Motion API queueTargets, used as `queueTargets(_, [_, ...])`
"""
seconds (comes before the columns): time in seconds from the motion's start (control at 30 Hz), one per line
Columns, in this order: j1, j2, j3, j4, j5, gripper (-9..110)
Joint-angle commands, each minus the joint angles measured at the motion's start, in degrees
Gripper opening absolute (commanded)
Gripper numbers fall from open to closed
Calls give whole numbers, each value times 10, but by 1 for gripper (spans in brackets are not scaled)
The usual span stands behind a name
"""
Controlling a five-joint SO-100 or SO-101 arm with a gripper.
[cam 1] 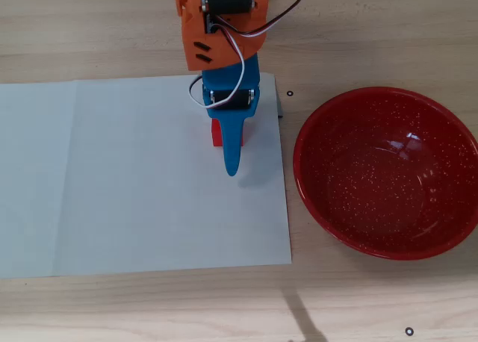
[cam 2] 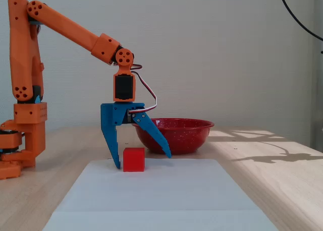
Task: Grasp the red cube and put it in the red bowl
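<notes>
The red cube (cam 2: 133, 159) rests on a white paper sheet (cam 2: 151, 195). In the overhead view only a sliver of the red cube (cam 1: 216, 134) shows, at the left of the blue finger. My gripper (cam 2: 143, 160) is open and lowered around the cube. Its straight finger (cam 2: 112, 145) stands close against the cube's left side, and the angled finger (cam 2: 156, 140) is spread out to the right, apart from the cube. From above, the gripper (cam 1: 228, 144) covers most of the cube. The red bowl (cam 1: 328, 200) sits to the right of the sheet and is empty; in the fixed view the red bowl (cam 2: 184, 137) stands behind the gripper.
The white paper sheet (cam 1: 134, 178) covers the left and middle of the wooden table (cam 1: 358, 28). The orange arm base (cam 2: 22, 130) stands at the left in the fixed view. Small black marks (cam 1: 290, 94) dot the table near the sheet's corner.
</notes>
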Motion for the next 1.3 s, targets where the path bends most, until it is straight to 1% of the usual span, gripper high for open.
queueTargets(0.0, [-16,25,-55,-10,-1,48])
queueTargets(0.2, [-25,27,-56,-11,4,47])
queueTargets(0.5, [-33,40,-54,-9,1,41])
queueTargets(0.8, [-41,62,-47,-11,4,24])
queueTargets(0.9, [-42,72,-42,-12,14,14])
queueTargets(1.0, [-42,83,-41,-8,22,1])
queueTargets(1.27, [-39,108,-79,43,11,0])
